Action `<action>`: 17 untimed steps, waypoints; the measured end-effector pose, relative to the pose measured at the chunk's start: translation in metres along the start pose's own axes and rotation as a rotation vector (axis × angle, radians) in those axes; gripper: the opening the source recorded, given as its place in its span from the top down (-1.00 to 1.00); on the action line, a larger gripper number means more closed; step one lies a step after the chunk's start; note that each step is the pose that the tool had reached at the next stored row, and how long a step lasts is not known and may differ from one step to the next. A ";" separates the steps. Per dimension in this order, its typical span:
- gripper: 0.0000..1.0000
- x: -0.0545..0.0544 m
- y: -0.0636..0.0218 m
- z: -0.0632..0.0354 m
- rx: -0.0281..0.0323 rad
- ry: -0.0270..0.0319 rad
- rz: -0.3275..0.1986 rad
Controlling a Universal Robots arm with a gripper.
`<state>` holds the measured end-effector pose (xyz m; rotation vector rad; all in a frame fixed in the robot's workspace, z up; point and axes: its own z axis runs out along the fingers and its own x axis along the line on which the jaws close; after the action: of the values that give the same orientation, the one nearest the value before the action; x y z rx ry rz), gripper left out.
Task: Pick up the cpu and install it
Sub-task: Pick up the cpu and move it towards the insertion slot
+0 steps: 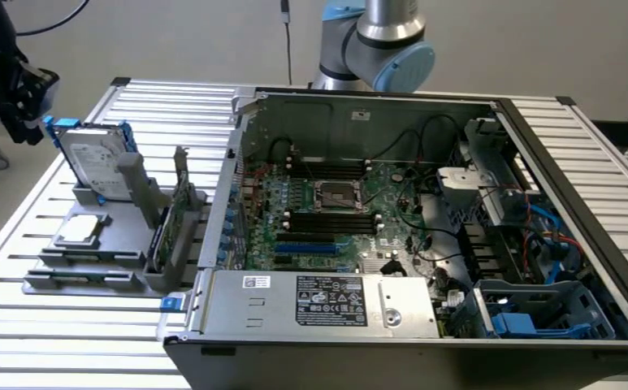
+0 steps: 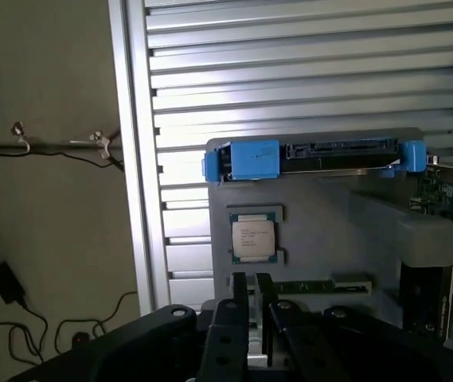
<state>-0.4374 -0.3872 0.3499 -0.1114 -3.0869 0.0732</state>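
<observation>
**Pincer [image 2: 251,277] hangs near chip on its stand**

Whether the robot's pincer [image 1: 10,93] is released or clenched cannot be told; nothing is seen in its grasp. The cpu [image 2: 253,239] lies flat, silvery top up, in a recess of the grey stand [image 2: 329,231] on the slatted table [image 1: 32,325], just beside the upright hard drive [image 1: 92,162]. At the exterior view's right, the open computer case [image 1: 573,146] shows its socket [image 1: 335,195].

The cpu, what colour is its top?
The cpu has a dull silvery grey top; the wrist view shows it best.
</observation>
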 end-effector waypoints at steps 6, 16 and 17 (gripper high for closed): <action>0.17 0.000 0.0001 0.0003 0.0002 0.0002 0.000; -0.19 0.004 0.0004 0.0149 -0.0270 -0.0088 -0.006; -0.19 0.005 0.0004 0.0167 -0.0280 -0.0096 -0.008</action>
<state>-0.4436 -0.3871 0.3335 -0.1001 -3.0985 0.0303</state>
